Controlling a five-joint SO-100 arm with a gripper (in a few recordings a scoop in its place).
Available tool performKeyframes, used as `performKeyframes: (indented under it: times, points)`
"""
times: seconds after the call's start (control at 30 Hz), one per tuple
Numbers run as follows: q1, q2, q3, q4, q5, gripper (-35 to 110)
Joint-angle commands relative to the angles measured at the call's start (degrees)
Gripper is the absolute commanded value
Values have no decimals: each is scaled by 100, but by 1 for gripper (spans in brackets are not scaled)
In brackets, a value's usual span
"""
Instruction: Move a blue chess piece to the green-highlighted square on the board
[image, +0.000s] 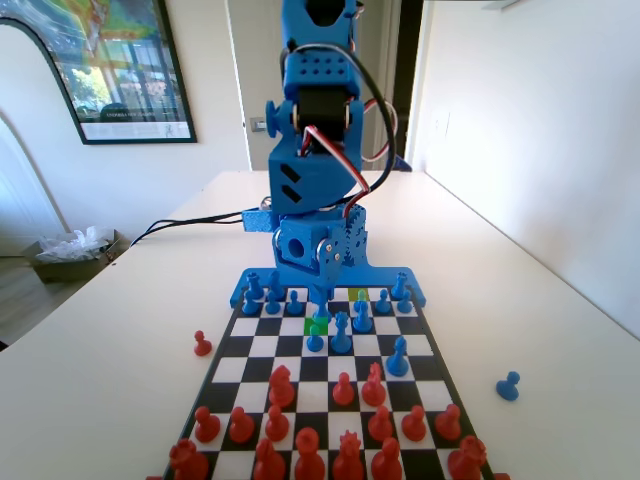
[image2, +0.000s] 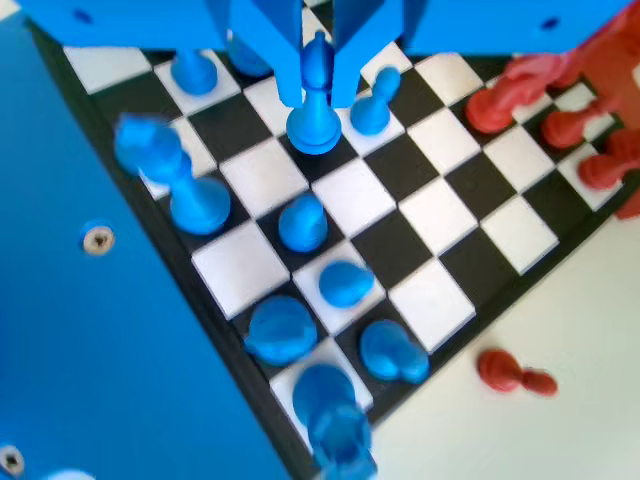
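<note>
A small red plastic pawn (image: 202, 344) stands on the white table (image: 100, 340) off the left edge; a round-headed blue pawn (image: 508, 386) off the right — a framed poster (image: 110, 65) hangs behind.

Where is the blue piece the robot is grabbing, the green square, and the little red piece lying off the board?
blue chess piece (image2: 316, 100): wrist view, on its slim body between the jaws.
green-highlighted square (image: 311, 326): fixed view, on its bare green part.
fallen red pawn (image2: 512, 372): wrist view, on its middle, lying on the table.
</note>
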Motion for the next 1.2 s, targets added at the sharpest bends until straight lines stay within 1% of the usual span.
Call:
performKeyframes:
  times: [0.0, 0.73, 1.17]
  points:
    - [220, 70, 114, -149, -264, 1]
    - [-53, -264, -316, -132, 35, 1]
    - [88, -264, -352, -123, -141, 1]
